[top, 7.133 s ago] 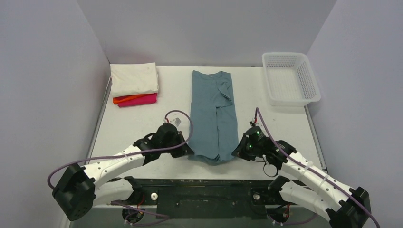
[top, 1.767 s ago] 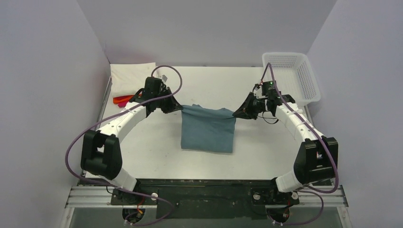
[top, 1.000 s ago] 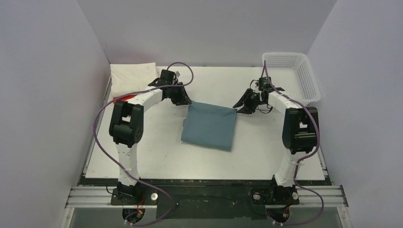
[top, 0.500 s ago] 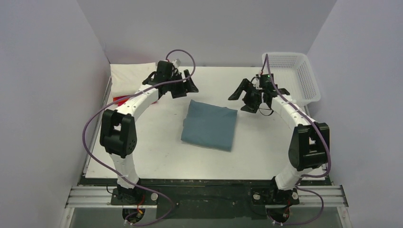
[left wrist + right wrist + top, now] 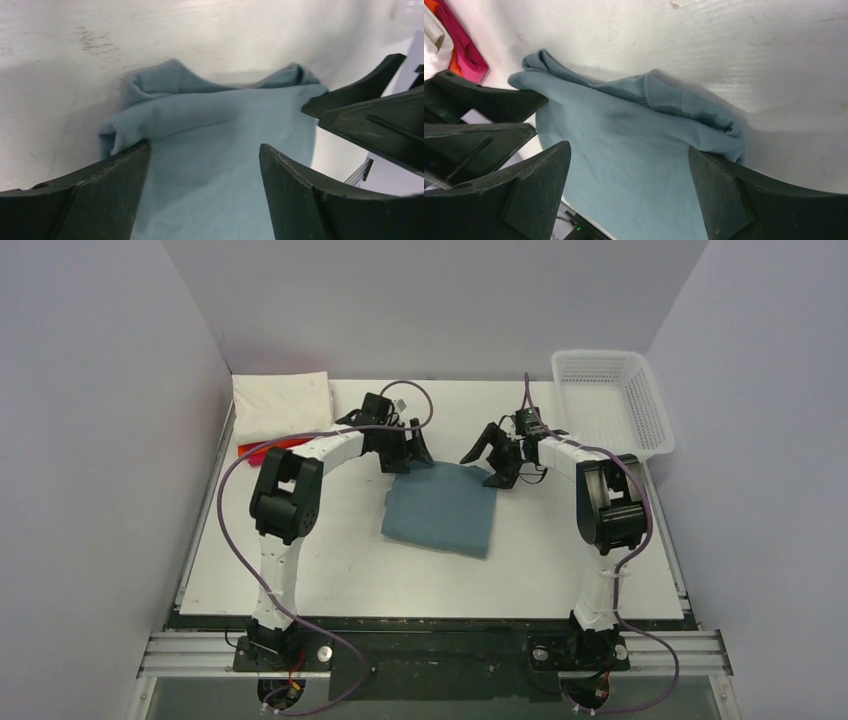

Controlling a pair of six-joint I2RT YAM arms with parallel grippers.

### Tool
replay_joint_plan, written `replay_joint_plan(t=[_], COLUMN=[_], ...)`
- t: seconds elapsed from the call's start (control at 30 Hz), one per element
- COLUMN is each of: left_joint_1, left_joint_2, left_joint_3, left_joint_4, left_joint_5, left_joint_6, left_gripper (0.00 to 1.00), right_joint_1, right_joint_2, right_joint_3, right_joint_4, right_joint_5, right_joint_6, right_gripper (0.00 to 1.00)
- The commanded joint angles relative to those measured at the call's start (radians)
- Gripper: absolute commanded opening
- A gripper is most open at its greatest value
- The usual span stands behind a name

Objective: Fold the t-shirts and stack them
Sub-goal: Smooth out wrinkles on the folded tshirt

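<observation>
Top external: white table, lilac walls; left gripper, right gripper spread, empty.

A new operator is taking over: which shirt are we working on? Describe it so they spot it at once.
On the white table, look at the middle, between the open left hand and the open right hand. There lies the teal shirt, folded into a rough square and lying alone. The only other shirts sit in a stack at the far left corner, cream on top.
</observation>
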Motion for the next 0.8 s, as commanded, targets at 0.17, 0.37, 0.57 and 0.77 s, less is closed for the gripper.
replay_joint_plan(t=[0.17, 0.37, 0.57, 0.77], left_joint_1=[0.044, 0.034, 0.025, 0.017], left_joint_2=[0.016, -0.159, -0.328, -0.41], left_joint_3=[-0.077, -0.112, -0.077, -0.158], left_joint_4=[-0.01, 0.022, -0.066, -0.164], left_joint_5=[-0.075, -0.1, -0.219, -0.346], left_joint_6=[0.015, 0.007, 0.048, 0.062], left_gripper=[0.9, 0.91, 0.91, 0.91], right_joint_1=[-0.036, -0.019, -0.009, -0.019], right_joint_2=[0.124, 0.022, -0.194, -0.487], right_joint_3=[0.122, 0.254, 0.212, -0.1], right_joint_4=[-0.091, -0.262, -0.331, -0.287], right_joint_5=[0.007, 0.02, 0.158, 0.328], right_joint_6=[-0.108, -0.217, -0.212, -0.153], right_gripper=[0.84, 0.85, 0.94, 0.97])
